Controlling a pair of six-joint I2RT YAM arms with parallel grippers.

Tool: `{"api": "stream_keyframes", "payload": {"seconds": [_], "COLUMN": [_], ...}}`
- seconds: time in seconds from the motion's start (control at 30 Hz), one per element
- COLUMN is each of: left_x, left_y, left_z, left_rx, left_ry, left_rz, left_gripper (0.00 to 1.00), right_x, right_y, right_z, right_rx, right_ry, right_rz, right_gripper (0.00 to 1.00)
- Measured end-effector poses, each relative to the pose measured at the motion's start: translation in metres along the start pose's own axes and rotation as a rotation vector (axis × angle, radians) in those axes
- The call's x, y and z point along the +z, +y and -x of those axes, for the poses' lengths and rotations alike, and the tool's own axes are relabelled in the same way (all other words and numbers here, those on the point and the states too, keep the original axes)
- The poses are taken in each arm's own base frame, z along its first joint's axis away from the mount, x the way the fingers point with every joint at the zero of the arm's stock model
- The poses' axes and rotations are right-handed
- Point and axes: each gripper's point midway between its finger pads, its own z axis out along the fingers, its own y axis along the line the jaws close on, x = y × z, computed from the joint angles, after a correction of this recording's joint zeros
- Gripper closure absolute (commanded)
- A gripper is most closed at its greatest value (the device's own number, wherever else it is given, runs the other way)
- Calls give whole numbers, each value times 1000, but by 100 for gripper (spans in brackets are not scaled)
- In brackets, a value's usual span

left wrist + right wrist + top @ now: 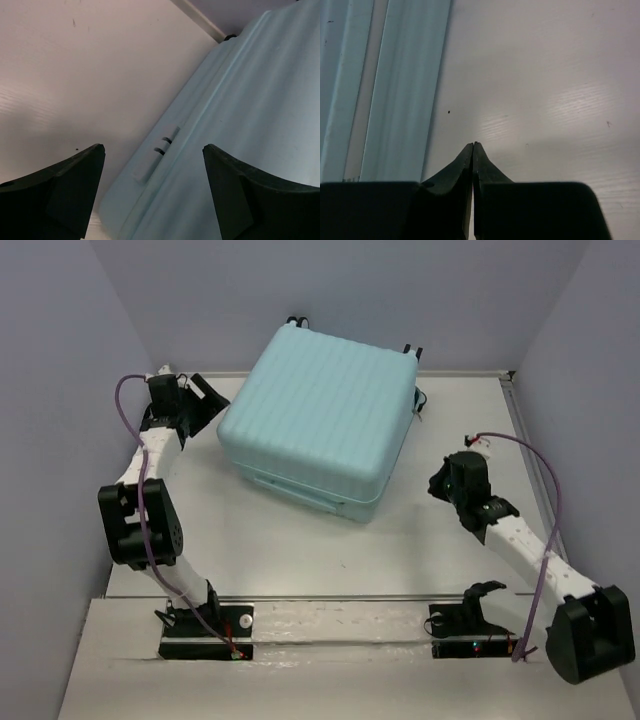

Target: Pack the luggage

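Observation:
The luggage (320, 410) is a pale aqua ribbed hard-shell suitcase, lying closed on the table at the back centre, with black wheels at its far edge. My left gripper (212, 400) is open and empty, right at the suitcase's left side; the left wrist view shows the shell (240, 130) between and beyond the fingers. My right gripper (437, 483) is shut and empty, over the table to the right of the suitcase; the right wrist view shows the suitcase's side (385, 90) at the left.
The white table (300, 540) lies in front of the suitcase. Grey walls close in at the left, back and right. A raised rail runs along the table's back edge (470, 372). Purple cables hang along both arms.

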Motion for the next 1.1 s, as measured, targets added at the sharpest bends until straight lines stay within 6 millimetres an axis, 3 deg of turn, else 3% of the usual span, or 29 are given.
{"api": "stream_keyframes", "payload": {"seconds": [0.07, 0.2, 0.3, 0.4, 0.53, 0.73, 0.83, 0.87, 0.97, 1.1], "left_x": [22, 53, 62, 58, 29, -37, -64, -73, -89, -101], "left_y": [9, 24, 26, 31, 41, 57, 63, 64, 55, 52], "left_z": [-19, -47, -68, -92, -124, -153, -166, -172, -175, -180], "left_rx": [-31, -78, -87, -125, -167, -162, -141, -129, -103, -62], "left_ry": [62, 119, 132, 142, 137, 33, -2, -6, -18, 0], "left_rz": [1, 30, 33, 35, 47, 93, 103, 103, 70, 69], "left_gripper": [12, 12, 12, 13, 13, 13, 13, 13, 12, 11], "right_x": [18, 57, 83, 99, 124, 156, 169, 173, 178, 181], "right_y": [2, 44, 71, 73, 71, 93, 105, 108, 109, 97], "right_z": [6, 15, 22, 29, 48, 62, 67, 70, 76, 81], "right_rx": [-5, -28, -41, -51, -57, -95, -93, -92, -87, -76], "right_ry": [42, 114, 150, 170, 156, 165, 162, 156, 138, 136], "right_rz": [7, 121, 193, 193, 193, 265, 304, 313, 312, 282], "right_gripper": [93, 93, 93, 91, 90, 84, 68, 55, 39, 29]}}
